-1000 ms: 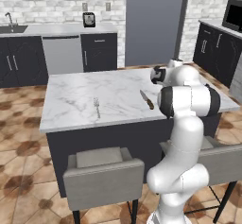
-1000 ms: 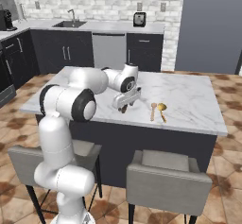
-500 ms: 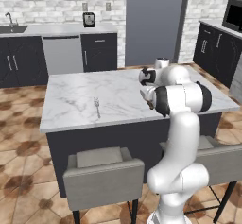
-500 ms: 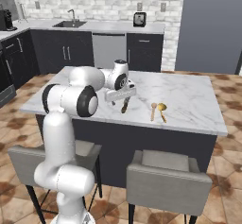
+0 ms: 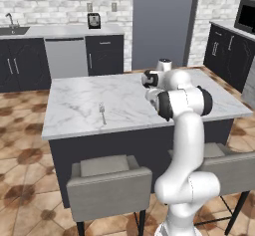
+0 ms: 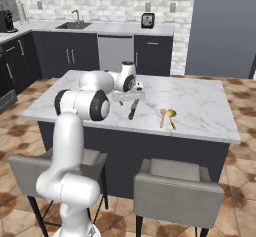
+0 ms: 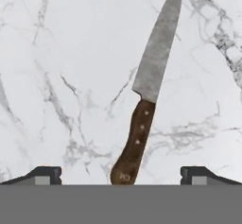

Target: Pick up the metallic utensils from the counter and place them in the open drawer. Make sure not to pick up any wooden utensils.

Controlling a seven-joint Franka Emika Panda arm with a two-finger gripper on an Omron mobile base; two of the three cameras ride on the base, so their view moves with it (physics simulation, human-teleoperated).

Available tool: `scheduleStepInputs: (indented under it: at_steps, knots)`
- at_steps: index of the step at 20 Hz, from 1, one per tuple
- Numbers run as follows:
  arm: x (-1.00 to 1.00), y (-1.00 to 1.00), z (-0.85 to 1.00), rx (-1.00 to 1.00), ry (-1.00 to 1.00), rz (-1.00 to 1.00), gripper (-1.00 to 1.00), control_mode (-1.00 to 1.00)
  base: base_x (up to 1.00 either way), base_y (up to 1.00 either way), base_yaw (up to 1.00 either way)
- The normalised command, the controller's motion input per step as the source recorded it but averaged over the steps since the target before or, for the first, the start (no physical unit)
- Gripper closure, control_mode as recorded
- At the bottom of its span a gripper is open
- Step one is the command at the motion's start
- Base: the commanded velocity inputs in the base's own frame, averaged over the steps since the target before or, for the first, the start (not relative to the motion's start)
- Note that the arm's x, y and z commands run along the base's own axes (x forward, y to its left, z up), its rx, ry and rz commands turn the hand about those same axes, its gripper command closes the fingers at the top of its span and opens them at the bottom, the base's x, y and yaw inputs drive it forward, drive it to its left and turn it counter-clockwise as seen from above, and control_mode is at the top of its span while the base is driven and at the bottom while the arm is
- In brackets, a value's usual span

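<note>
On the white marble counter [image 6: 200, 111] lies the knife [image 7: 149, 90], flat, its silver blade and dark brown handle showing whole in the hand view. The pincer [image 7: 121, 173] hangs over it with its jaws spread wide and nothing between them; the butt of the handle sits between the two dark fingertips [image 7: 45, 173], about midway in that view, touching neither. The blade points away toward the top of the hand view, leaning slightly right. From the right base view the knife [image 6: 133, 109] lies just in front of the pincer [image 6: 129, 96], which hovers low over the counter at the end of the bent white arm. Beside the knife, toward the right of that view, rest two small utensils [image 6: 167, 117], one of light-brown wood and one golden, close together and apart from the blade. From the left base view the small silver fork [image 5: 102, 113] lies alone on the counter [image 5: 74, 105], well apart from the pincer [image 5: 149, 94].
</note>
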Motion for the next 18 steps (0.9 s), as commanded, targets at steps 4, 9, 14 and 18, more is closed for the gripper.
scheduleStepInputs:
  at_steps: [4, 9, 14, 18]
  knots:
    - [0.07, 0.00, -0.10, 0.00, 0.00, 0.00, -1.00, -1.00, 0.00, 0.00, 0.00]
    - [-0.35, 0.00, -0.01, 0.00, 0.00, 0.00, -1.00, -1.00, 0.00, 0.00, 0.00]
    - [-0.51, 0.00, -0.04, 0.00, 0.00, 0.00, -1.00, -1.00, 0.00, 0.00, 0.00]
    - [-0.17, 0.00, -0.28, 0.00, -0.02, 0.00, -1.00, -1.00, 0.00, 0.00, 0.00]
